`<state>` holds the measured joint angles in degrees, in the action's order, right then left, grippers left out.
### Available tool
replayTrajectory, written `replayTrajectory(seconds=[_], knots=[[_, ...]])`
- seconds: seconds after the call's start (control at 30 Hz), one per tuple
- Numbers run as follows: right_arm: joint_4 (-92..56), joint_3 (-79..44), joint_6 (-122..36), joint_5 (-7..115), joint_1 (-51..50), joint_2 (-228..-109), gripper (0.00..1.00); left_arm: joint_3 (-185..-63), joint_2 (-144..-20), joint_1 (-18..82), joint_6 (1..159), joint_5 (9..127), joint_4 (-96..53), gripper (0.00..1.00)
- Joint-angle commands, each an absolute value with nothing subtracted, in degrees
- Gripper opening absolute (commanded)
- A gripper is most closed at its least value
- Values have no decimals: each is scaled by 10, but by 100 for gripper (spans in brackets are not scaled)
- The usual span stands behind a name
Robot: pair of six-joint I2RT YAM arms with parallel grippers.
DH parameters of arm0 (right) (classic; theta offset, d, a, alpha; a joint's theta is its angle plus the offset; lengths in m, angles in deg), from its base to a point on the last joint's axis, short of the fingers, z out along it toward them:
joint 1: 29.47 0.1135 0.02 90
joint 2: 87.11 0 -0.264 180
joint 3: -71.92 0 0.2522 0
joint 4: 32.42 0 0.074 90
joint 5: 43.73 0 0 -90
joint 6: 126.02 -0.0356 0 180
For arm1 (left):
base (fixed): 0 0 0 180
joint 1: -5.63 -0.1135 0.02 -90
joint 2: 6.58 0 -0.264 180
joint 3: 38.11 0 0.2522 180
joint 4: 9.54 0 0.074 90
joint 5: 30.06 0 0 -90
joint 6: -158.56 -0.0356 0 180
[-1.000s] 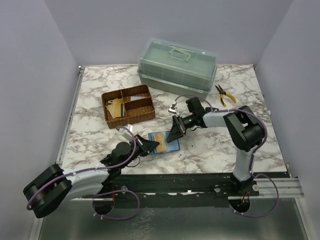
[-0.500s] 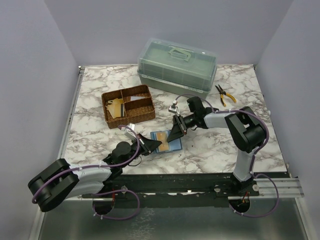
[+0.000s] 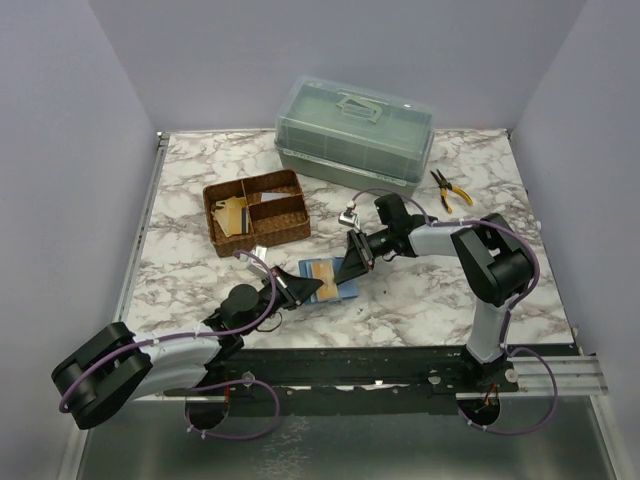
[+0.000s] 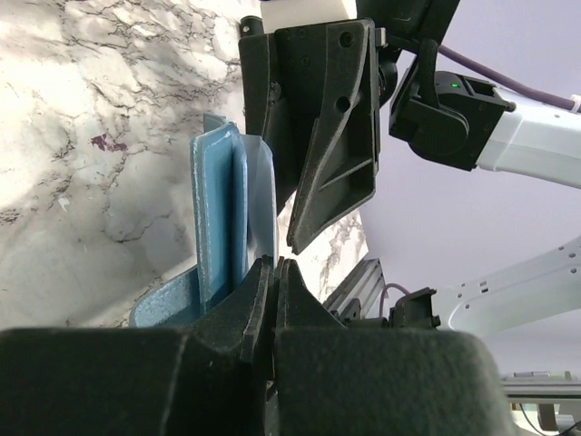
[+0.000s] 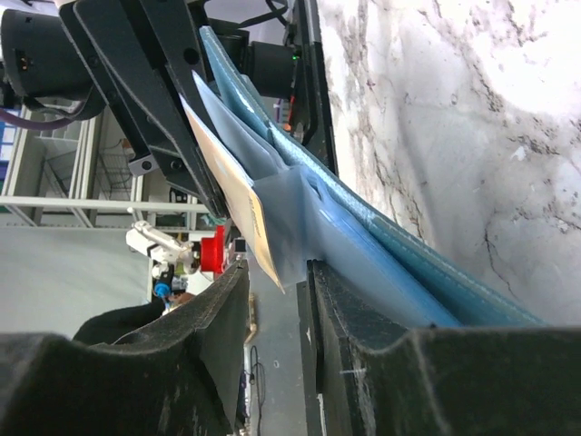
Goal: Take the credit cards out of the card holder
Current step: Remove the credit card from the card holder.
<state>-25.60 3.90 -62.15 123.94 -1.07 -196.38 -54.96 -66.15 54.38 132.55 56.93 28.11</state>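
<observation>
The teal-blue card holder (image 3: 314, 268) lies open between my two grippers near the table's front middle, held wholly above the marble. A tan-orange credit card (image 3: 324, 274) sticks out of its light blue pocket. My left gripper (image 3: 303, 288) is shut on the card holder's (image 4: 218, 204) near edge, at the left gripper's tips (image 4: 275, 265). My right gripper (image 3: 349, 268) faces it from the right and stands open. The card's (image 5: 229, 189) lower corner hangs in the gap of the right gripper (image 5: 277, 272), and the pocket (image 5: 313, 227) leans on one finger (image 5: 340, 304).
A brown wicker basket (image 3: 255, 212) with dividers holds tan cards at the back left. A green lidded toolbox (image 3: 355, 135) stands at the back. Yellow-handled pliers (image 3: 447, 190) lie at the back right. The metal rail (image 3: 400, 360) runs along the near edge.
The left gripper has nudged up and right with the card holder's edge, tilting it a little more. The right gripper has held its place at the card.
</observation>
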Motion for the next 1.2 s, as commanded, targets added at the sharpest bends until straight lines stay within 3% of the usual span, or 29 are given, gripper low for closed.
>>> replayTrajectory(seconds=[0.0, 0.5, 0.77, 1.17], knots=[[-326, 54, -667, 1283, -13, -1945, 37, -556, -664, 543, 1322, 580, 335, 0], [-450, 83, -772, 1320, -12, -1942, 28, -571, -720, 544, 1327, 597, 376, 0], [-467, 84, -777, 1333, -13, -1946, 1, -542, -691, 543, 1334, 578, 378, 0], [-459, 83, -753, 1349, -15, -1948, 0, -503, -555, 521, 1347, 564, 279, 0]])
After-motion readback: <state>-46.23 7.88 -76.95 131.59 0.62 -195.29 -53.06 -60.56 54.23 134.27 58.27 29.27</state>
